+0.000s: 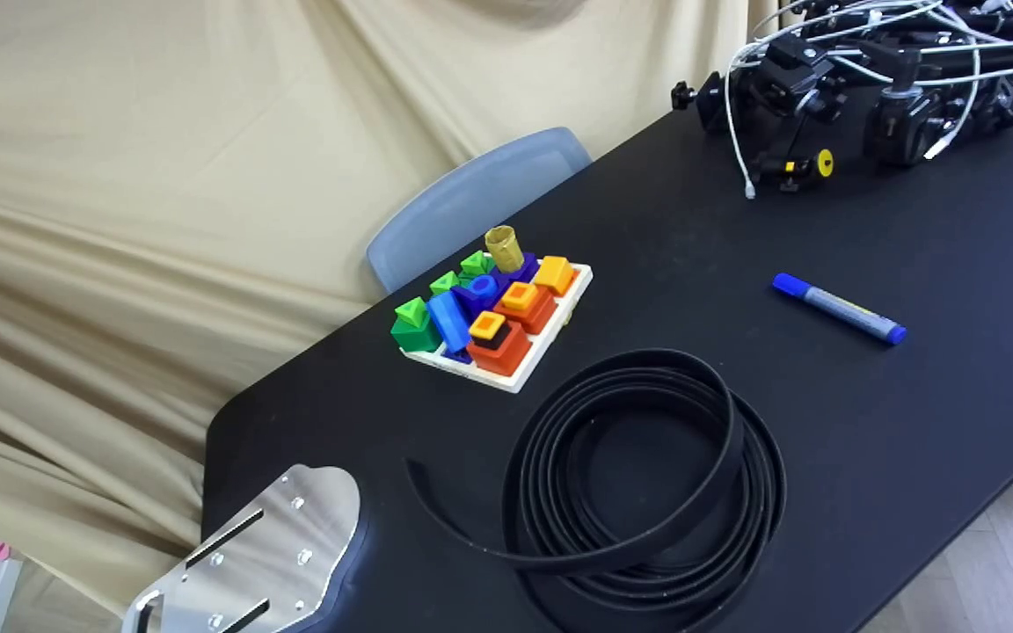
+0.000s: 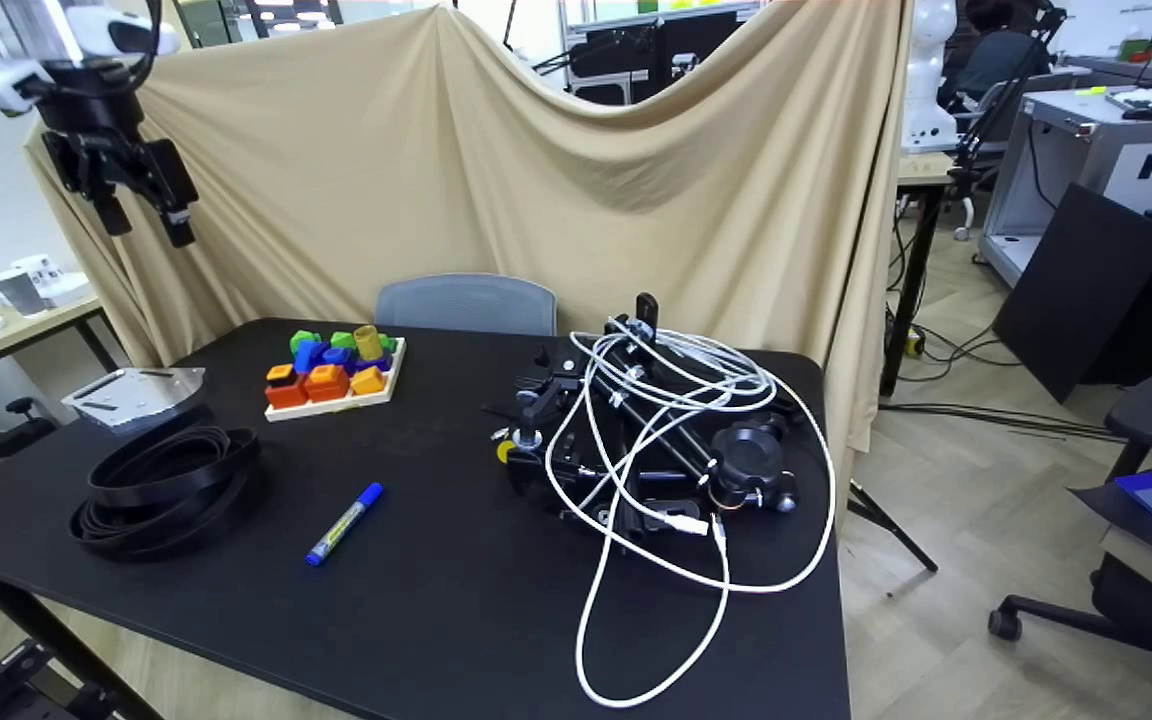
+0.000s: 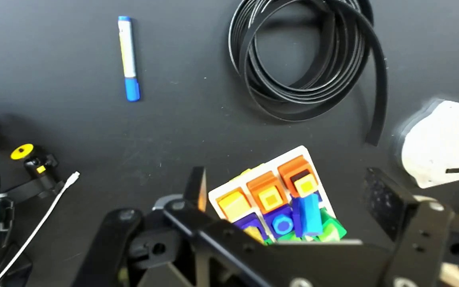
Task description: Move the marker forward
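Marker (image 2: 345, 523) lies on table (image 2: 466, 600) — tool (image 2: 148, 225) well apart, 2 jaws spread.

Coil (image 3: 309, 96) between marker (image 3: 128, 59) and plate (image 3: 432, 139); blocks (image 3: 270, 197) in tray (image 3: 253, 174)

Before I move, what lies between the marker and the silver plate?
The coiled black strap lies between the marker and the silver plate; the wrist view shows it.

Wrist view: end effector (image 3: 289, 195) partly hides tray (image 3: 261, 172).
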Controlling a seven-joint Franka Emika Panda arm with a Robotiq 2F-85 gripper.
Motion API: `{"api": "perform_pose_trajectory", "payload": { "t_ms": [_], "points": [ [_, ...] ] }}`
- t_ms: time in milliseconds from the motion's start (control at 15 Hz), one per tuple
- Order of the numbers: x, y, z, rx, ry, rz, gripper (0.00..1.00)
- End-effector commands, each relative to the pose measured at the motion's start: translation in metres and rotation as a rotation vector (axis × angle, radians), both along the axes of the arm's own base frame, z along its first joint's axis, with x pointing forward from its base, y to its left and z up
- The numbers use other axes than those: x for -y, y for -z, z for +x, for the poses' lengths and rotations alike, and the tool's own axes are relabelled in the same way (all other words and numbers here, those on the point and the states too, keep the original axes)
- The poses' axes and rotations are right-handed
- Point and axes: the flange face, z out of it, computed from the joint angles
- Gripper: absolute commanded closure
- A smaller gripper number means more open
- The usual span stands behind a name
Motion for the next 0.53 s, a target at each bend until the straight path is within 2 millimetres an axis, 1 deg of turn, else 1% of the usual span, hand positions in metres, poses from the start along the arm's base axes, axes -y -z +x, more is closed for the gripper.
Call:
{"api": "perform_pose_trajectory", "payload": {
  "t_ms": [0, 267, 467],
  "points": [
    [0.007, 0.041, -0.015, 0.026, -0.011, -0.085, 0.0],
    [0.028, 0.092, -0.036, -0.038, -0.024, -0.158, 0.0],
    [0.045, 0.121, -0.06, -0.101, -0.036, -0.183, 0.0]
  ]
}}
